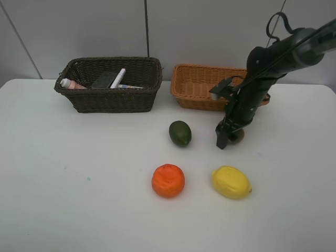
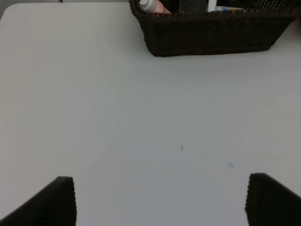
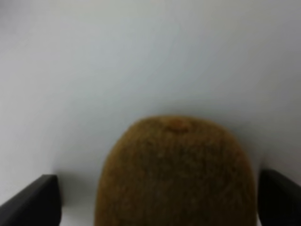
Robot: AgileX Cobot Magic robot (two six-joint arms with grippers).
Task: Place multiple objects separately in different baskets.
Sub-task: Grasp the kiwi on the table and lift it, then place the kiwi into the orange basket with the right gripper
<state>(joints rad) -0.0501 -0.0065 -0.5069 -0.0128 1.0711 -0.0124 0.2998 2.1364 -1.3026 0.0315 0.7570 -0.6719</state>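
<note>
White surface (image 1: 79,184), grey wall behind. Stationery (image 1: 105,80) lay in the dark brown basket (image 1: 107,100); the orange (image 1: 168,180), yellow lemon (image 1: 231,182) and green fruit (image 1: 180,133) sat loose. Step in hand, by judgement: grasping the brown kiwi (image 3: 176,174), which lay just before the light orange-tan basket (image 1: 197,89). Right claw (image 1: 227,137) stood wide, one jaw on either side of the kiwi, not gripping. Next move called for: close, lift, carry to the tan basket. Left claw (image 2: 160,179) was wide and empty.

This looks to me like a robotics lab or test cell, not a home. My desk (image 1: 79,210) is plain white, the wall (image 1: 79,31) behind it is grey panels with dark seams, and my black arm (image 1: 283,52) with its looped cable (image 1: 277,23) shares the desk with a dark basket (image 1: 107,100), a tan basket (image 1: 194,97), an orange (image 1: 168,180) and a lemon (image 1: 231,182).
</note>
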